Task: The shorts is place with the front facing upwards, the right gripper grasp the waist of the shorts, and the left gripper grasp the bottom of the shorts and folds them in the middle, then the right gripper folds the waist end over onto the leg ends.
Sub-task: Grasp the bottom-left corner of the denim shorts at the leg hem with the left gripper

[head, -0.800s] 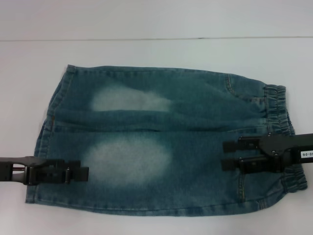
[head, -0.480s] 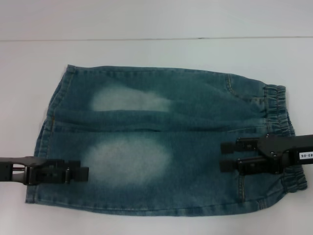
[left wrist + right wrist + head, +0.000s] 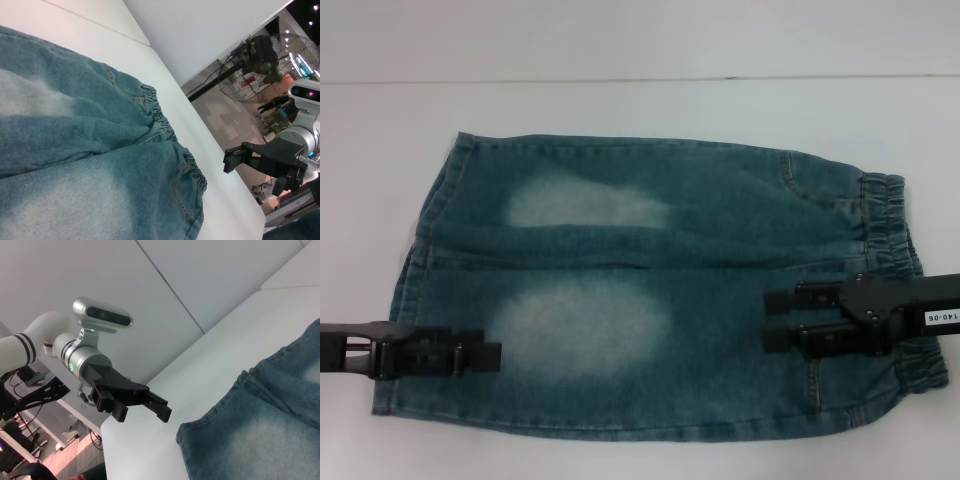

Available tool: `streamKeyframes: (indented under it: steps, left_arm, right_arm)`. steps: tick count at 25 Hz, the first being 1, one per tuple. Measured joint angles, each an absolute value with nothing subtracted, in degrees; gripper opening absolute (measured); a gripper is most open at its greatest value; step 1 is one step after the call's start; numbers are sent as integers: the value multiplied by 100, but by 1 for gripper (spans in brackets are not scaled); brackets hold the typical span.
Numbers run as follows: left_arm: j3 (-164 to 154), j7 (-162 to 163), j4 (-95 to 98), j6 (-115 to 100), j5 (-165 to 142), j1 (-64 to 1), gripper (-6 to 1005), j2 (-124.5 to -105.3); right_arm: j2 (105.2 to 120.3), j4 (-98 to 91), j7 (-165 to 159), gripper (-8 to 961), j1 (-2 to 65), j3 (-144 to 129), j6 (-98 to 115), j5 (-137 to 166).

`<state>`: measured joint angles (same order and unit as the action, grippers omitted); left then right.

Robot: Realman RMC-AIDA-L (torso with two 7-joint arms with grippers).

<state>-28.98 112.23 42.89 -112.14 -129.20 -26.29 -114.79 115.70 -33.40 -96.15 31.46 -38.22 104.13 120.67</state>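
the head view looks steeply down from close above, while each low wrist view faces across the shorts [image 3: 650, 290] toward the opposite gripper beyond it.

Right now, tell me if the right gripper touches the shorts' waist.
Apart. The left wrist view shows the right gripper hanging in the air, bare table between it and the waist.

A white desk [image 3: 640, 110] fills the head view, its far edge meeting another white tabletop [image 3: 640, 35]. Beyond the desk's edge in the left wrist view stands a large black pedestal fan [image 3: 260, 62] on a glossy floor [image 3: 225, 117] (coloured lights glint further back).
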Motion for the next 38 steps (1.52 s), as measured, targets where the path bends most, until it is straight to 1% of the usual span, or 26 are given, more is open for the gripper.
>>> streamKeyframes:
  steps: [9, 14, 22, 28, 38]
  left_arm:
    - [-2887, 11308, 4321, -11245, -12932, -2620, 873, -11463]
    - [-2822, 11689, 4713, -11225, -13395, -2629, 873, -11380]
    - [-2288, 11845, 5205, -11143, -14169, -2631, 874, -11300]
    - [-2292, 12075, 5178, -10670, -14886, -2677, 873, -11300]
    - [-2402, 12126, 5005, -10310, -15157, -2698, 871, -11347]
  right_arm:
    - [11575, -3331, -9615, 805, 3156, -3824, 10406, 12067]
    - [11575, -3330, -9619, 805, 3180, -3825, 10406, 12067]
    - [11578, -3331, -9618, 804, 3182, -3820, 10397, 12068]
    - [11581, -3331, -9619, 804, 3182, -3806, 10385, 12067]
    - [11584, -3331, -9634, 804, 3230, -3818, 10378, 12067]
